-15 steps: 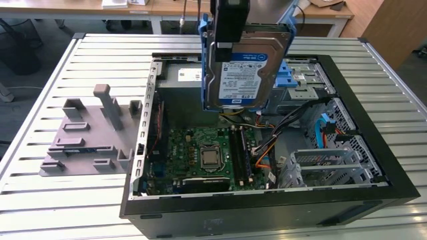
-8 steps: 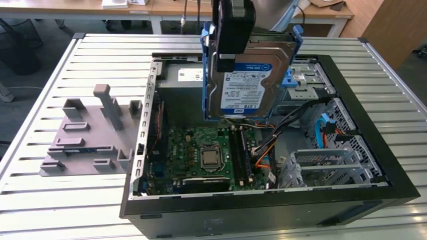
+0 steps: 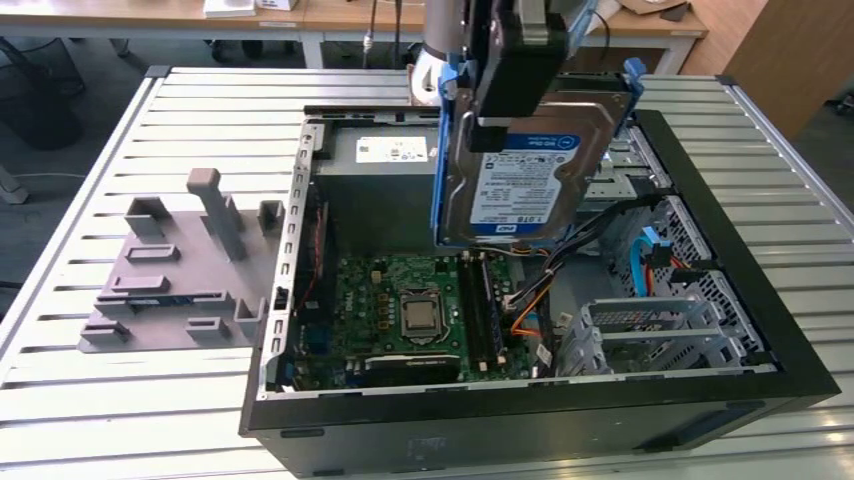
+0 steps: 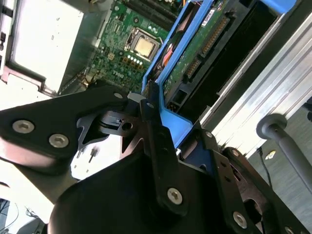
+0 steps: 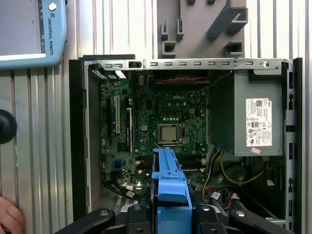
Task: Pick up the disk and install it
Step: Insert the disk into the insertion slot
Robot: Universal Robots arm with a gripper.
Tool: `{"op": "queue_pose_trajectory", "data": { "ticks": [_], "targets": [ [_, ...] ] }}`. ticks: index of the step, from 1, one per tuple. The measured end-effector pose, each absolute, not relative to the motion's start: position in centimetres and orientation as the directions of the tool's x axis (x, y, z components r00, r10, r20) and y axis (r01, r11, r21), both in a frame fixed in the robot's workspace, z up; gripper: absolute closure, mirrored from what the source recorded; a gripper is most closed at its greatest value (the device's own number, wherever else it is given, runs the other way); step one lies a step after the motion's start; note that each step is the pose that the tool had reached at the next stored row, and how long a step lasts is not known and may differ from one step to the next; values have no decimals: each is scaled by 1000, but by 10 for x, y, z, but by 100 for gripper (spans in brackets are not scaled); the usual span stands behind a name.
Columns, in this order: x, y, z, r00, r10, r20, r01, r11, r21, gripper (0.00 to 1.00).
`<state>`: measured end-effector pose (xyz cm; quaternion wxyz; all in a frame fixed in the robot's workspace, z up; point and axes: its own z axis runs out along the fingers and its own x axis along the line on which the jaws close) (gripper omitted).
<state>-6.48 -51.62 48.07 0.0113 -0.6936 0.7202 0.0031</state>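
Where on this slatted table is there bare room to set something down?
Bare: the table strip nearer the camera than the grey holder block, and the strip beyond it. Crowded: inside the computer case, under the disk.

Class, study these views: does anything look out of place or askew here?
Only the disk: it hangs on edge in the gripper above the open computer case, not seated in any bay.
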Motion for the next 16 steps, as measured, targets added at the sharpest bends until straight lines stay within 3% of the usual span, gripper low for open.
{"op": "queue_pose_trajectory", "data": {
  "ticks": [16],
  "targets": [
    [-53, -544, 480, -38, -999, -20, -999, 38, -11, 64]
  ]
}}
